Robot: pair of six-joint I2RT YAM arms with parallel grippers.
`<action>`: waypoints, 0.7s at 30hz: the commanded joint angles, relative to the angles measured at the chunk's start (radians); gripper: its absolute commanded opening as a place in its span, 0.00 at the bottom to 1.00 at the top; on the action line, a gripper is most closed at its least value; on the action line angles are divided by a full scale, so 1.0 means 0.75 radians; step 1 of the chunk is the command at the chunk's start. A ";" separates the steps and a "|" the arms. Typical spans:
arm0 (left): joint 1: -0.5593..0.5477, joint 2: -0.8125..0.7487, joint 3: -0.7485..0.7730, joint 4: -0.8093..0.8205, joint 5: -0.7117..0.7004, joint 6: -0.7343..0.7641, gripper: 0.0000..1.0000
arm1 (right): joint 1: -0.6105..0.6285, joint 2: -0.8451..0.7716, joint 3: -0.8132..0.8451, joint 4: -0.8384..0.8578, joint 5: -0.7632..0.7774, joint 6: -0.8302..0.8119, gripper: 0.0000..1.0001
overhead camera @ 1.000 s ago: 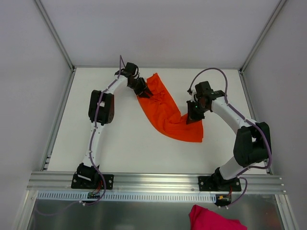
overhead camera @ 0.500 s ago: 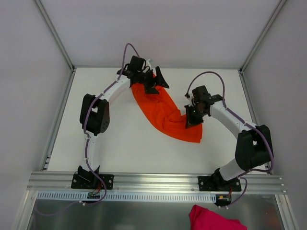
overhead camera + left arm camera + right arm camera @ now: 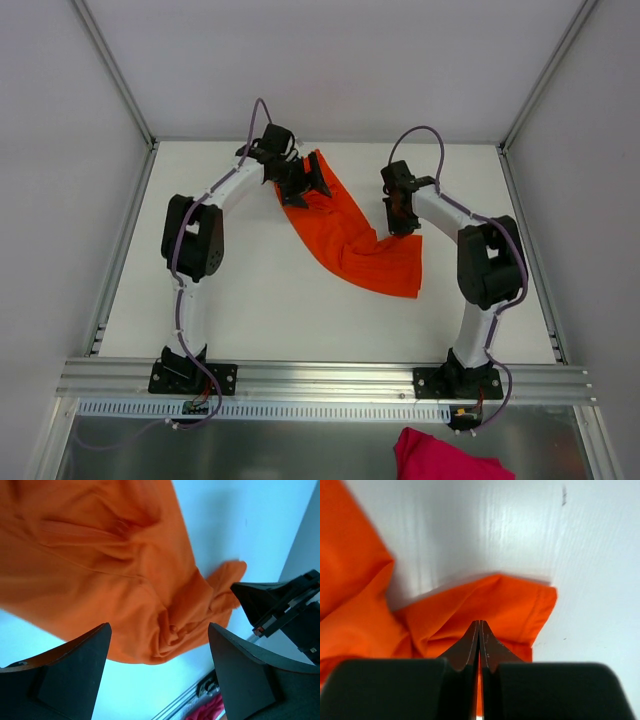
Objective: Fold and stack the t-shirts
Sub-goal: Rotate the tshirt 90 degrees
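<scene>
A white, grey-walled table is bearing the rumpled t-shirt. The left gripper is hovering agape over its far end, and the right gripper is shut over its right end.

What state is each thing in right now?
Bright orange fabric t-shirt: crumpled on the white table, not folded.
Left hand: open above the shirt's far end, holding nothing.
Right hand: shut, tips at a hemmed edge of the shirt; whether it grips the fabric is unclear.
Magenta cloth: bunched at the near edge, partly out of view.
</scene>
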 commanded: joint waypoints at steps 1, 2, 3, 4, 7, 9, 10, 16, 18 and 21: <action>0.055 0.007 0.073 -0.105 -0.066 0.062 0.79 | 0.012 0.036 0.089 -0.055 0.210 -0.020 0.01; 0.081 -0.013 0.078 -0.115 -0.068 0.066 0.79 | 0.014 0.050 0.081 -0.071 0.216 -0.020 0.01; 0.098 -0.028 0.074 -0.125 -0.068 0.069 0.79 | 0.014 0.054 0.077 -0.083 0.233 -0.020 0.01; 0.110 -0.060 0.074 -0.135 -0.070 0.073 0.79 | 0.014 0.058 0.057 -0.094 0.231 -0.015 0.01; 0.155 -0.120 0.072 -0.137 -0.080 0.075 0.79 | 0.024 0.042 0.006 -0.094 0.208 -0.007 0.01; 0.181 -0.175 0.074 -0.142 -0.092 0.073 0.80 | 0.036 0.030 -0.035 -0.100 0.186 -0.005 0.01; 0.192 -0.193 0.074 -0.150 -0.108 0.069 0.80 | 0.050 0.026 -0.056 -0.098 0.172 -0.005 0.01; 0.298 -0.345 -0.008 -0.107 -0.088 -0.005 0.80 | 0.114 -0.033 -0.193 -0.106 0.082 -0.001 0.01; 0.310 -0.394 -0.016 -0.105 -0.088 -0.013 0.80 | 0.132 -0.058 -0.234 -0.096 0.053 0.017 0.01; 0.335 -0.443 -0.018 -0.115 -0.092 -0.011 0.80 | 0.169 -0.103 -0.297 -0.085 0.006 0.021 0.01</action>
